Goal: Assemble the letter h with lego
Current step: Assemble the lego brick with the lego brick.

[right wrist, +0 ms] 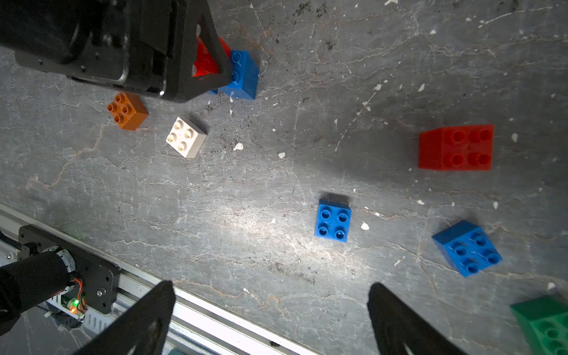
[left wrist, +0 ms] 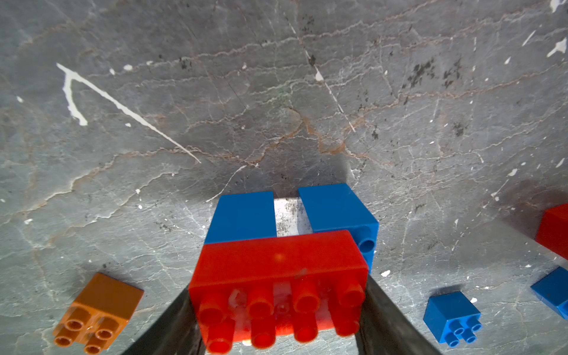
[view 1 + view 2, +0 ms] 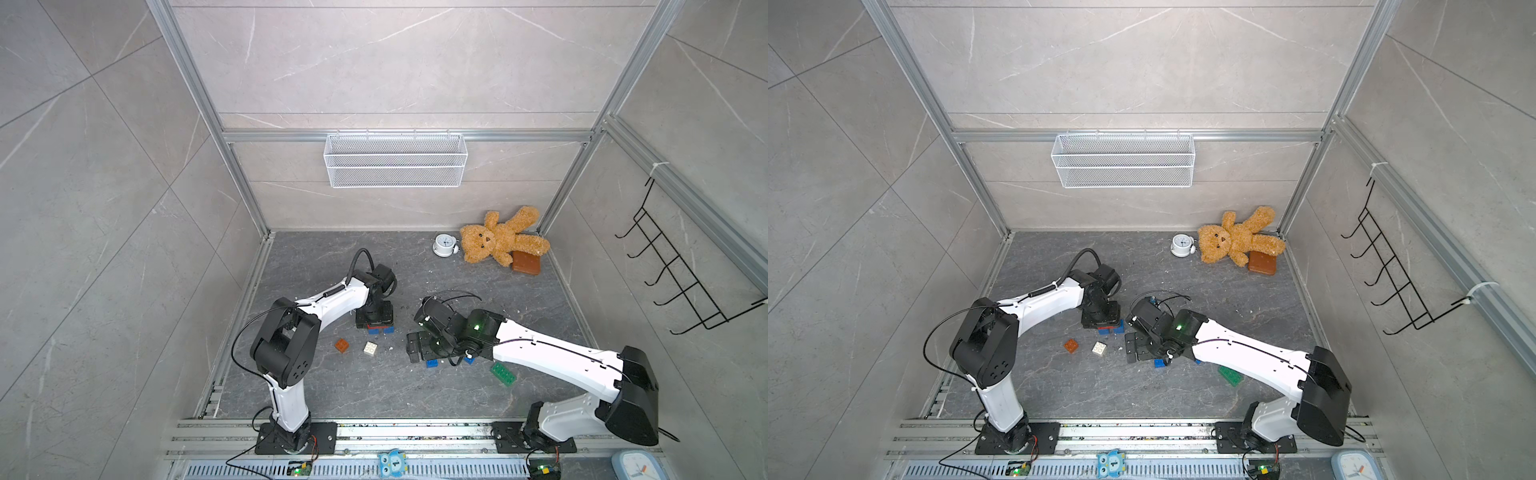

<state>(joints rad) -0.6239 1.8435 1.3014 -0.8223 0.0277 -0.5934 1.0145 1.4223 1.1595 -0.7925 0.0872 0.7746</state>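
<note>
Brown brick and white brick lie loose just beside the left gripper, whose fingers pinch the long red brick seated across two blue bricks. Further right, the right gripper hangs spread wide with nothing between its fingers. A small blue brick lies near their tips, and the green brick lies farthest right, just beside the forearm.
</note>
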